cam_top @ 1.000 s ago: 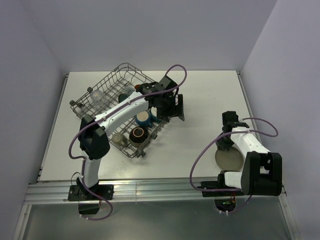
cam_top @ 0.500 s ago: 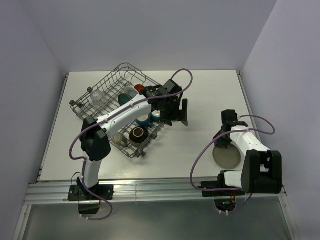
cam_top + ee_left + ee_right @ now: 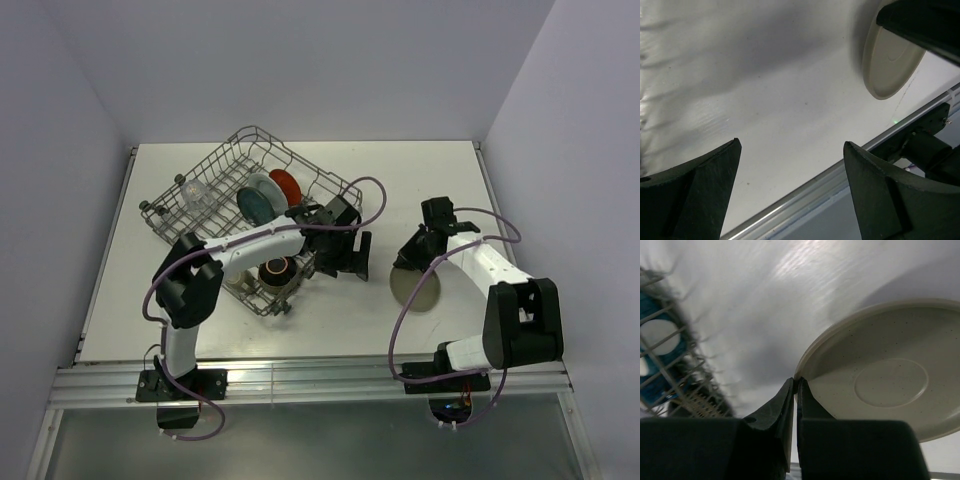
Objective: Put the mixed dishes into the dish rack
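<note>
Right wrist view: my right gripper (image 3: 796,382) is pinched closed on the rim of the beige plate (image 3: 890,375), at the edge facing the dish rack (image 3: 250,140). The rest of the plate hangs away from the fingers.

Handling, my read:
- Stiff, looks glazed, so probably slick. A thin rim pinch can slip or let it pivot.
- All the weight sits off to one side of the grip, so I expect it to swing. Slow moves only.
- It would likely chip if knocked on the wire tines.
- The rim is the only sensible place to hold a flat plate, and I'm on it. A deeper bite would be safer if it sags.

Position: top view shows the plate tilted over the table (image 3: 430,180), right of the rack and apart from it. I can't tell whether its low edge touches the surface.

My left gripper (image 3: 792,145) is spread wide and empty, just beside the rack's right side, between rack and plate.

The teal plate (image 3: 258,203) and red plate (image 3: 285,185) stand on edge in the tines. The beige one should go in upright near them.
</note>
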You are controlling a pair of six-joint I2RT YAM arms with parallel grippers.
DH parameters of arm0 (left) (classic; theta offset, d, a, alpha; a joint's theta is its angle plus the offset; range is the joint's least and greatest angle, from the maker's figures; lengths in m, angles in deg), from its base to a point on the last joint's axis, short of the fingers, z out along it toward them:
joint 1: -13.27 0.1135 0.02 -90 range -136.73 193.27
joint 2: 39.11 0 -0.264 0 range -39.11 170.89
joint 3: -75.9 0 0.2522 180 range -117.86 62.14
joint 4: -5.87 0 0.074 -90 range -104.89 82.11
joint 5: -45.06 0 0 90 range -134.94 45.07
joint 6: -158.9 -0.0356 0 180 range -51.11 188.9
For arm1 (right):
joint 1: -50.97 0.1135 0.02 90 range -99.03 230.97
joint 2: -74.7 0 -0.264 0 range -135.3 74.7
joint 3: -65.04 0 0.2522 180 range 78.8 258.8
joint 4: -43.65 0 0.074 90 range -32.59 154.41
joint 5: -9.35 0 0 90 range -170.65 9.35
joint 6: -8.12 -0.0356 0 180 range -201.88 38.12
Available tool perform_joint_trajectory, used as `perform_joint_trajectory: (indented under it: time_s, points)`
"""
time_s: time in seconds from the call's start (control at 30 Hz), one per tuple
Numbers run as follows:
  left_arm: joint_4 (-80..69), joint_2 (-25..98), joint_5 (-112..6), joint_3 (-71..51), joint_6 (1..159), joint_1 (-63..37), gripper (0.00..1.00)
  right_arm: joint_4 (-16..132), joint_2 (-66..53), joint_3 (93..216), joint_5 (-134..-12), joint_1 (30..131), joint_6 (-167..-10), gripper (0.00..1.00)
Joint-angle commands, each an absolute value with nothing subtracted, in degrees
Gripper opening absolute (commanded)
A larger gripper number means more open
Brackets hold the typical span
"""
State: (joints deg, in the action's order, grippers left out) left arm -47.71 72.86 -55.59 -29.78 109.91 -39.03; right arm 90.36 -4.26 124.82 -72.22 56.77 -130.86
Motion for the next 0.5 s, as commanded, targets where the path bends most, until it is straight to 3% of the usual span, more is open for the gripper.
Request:
perform_joint_trajectory:
  time_s: [0.0,0.47]
  points:
    - [-33.33,67.24,-56.62,-24.54,108.09,-39.91,0.9,89.05,-4.23,128.37,-66.76,57.74,-135.67,0.0]
    - [-19.49,71.98,-62.43,-21.36,109.5,-41.93,0.91,88.26,-4.76,128.46,-57.63,58.53,-141.21,0.0]
